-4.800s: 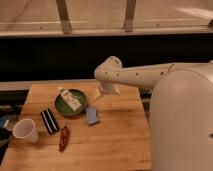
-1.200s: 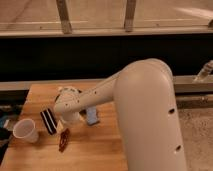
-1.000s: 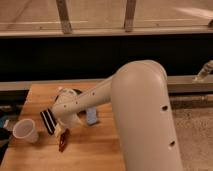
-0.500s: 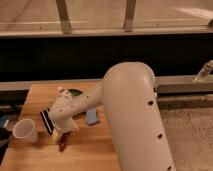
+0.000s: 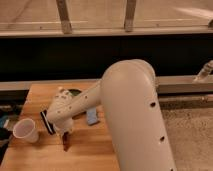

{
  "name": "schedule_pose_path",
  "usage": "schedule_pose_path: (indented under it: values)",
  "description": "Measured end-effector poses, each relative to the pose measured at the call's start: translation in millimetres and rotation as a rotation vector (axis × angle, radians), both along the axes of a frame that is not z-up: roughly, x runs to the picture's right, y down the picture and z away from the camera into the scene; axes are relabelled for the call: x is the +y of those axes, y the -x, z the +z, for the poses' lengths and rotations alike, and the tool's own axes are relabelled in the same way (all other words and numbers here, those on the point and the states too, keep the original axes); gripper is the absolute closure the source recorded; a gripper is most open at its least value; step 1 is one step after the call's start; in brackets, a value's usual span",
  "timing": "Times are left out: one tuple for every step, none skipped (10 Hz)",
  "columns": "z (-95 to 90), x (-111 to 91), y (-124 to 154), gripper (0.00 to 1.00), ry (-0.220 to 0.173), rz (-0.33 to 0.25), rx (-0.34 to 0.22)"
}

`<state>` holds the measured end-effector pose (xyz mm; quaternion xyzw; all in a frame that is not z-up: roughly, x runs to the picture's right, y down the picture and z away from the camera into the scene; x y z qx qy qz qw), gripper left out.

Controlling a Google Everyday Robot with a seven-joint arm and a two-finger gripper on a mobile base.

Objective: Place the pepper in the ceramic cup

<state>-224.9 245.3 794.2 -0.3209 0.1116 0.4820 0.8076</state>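
The dark red pepper (image 5: 66, 142) lies on the wooden table (image 5: 95, 150), near its front, and only its lower end shows below the arm. The white ceramic cup (image 5: 26, 131) stands upright at the table's left, about a hand's width left of the pepper. My gripper (image 5: 65, 134) is low over the pepper's upper end, at the tip of the white arm (image 5: 125, 110) that reaches in from the right. The arm covers most of the gripper.
A black-and-white striped block (image 5: 47, 122) lies between cup and gripper, partly under the arm. A blue object (image 5: 93, 116) lies in front of the arm. The dark green bowl (image 5: 75, 92) peeks out behind it. A dark rail and a wall run behind the table.
The arm has swung from the table's back to the front left and has come down over the pepper. The pepper's lower end has shifted slightly right; the cup and block have not moved.
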Motion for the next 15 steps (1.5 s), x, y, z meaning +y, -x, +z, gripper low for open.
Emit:
schedule_pose_path:
  values:
    - [2.0,-3,-4,0.99,-0.005,0.011,0.005]
    - [4.3,-5,-9,1.00,-0.005,0.029,0.008]
    - [8.9,-9,-17,1.00,-0.008,0.050,0.015]
    - [12.2,-15,-27,1.00,-0.016,0.074,0.021]
    - [14.9,-25,-38,1.00,-0.033,0.099,0.025]
    - [15.4,-40,-50,1.00,-0.062,0.122,0.024]
    - [11.3,-55,-60,1.00,-0.093,0.137,0.024]
    - [3.8,-71,-64,1.00,-0.126,0.145,0.020]
    - [-5.3,-88,-66,1.00,-0.162,0.149,0.009]
    - [-12.1,-99,-67,1.00,-0.191,0.151,-0.003]
    - [-22.5,-112,-67,1.00,-0.230,0.154,-0.022]
    - [-30.8,-121,-63,1.00,-0.261,0.149,-0.044]
    - [-36.7,-130,-52,1.00,-0.291,0.133,-0.070]
    - [-39.9,-136,-43,1.00,-0.308,0.118,-0.087]
    - [-47.0,-147,-29,1.00,-0.331,0.087,-0.114]
